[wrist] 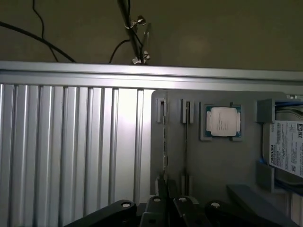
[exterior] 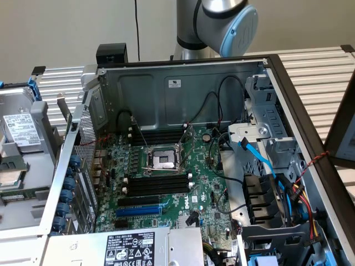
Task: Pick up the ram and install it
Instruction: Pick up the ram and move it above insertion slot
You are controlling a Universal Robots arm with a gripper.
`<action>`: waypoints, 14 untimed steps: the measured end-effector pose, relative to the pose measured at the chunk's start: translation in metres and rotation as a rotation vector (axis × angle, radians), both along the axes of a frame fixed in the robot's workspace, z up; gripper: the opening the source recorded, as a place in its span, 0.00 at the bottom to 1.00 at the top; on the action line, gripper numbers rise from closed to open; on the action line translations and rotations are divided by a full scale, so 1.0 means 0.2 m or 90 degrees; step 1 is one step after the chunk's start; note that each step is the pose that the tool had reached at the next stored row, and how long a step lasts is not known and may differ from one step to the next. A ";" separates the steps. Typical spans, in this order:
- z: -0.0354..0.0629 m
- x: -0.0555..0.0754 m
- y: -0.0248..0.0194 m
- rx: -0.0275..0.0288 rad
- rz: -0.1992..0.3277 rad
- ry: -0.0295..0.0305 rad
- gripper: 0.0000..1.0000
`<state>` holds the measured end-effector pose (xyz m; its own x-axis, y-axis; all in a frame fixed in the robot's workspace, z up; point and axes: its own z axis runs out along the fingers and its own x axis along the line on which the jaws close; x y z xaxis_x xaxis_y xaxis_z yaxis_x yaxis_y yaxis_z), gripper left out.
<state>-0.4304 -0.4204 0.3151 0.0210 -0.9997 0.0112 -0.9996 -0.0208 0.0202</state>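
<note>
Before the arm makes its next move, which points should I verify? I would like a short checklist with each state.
1. The black memory slots are empty: ok.
2. The white latches at the slot ends are open: cannot tell.
3. The ram stands on edge in the gray tray: ok.
4. The gripper is shut and lined up with the ram: ok.
5. The ram is firmly gripped: cannot tell.

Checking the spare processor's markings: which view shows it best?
The wrist view: the processor faces the camera squarely in its grey tray. The exterior view catches it slanted and cropped at its left edge.
</note>
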 end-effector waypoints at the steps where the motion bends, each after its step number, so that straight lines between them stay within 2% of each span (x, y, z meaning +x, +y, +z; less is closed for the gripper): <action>1: 0.023 0.00 0.000 0.0000 -0.001 0.0001 0.12; 14: 0.318 0.00 0.000 0.0000 -0.015 0.0000 0.12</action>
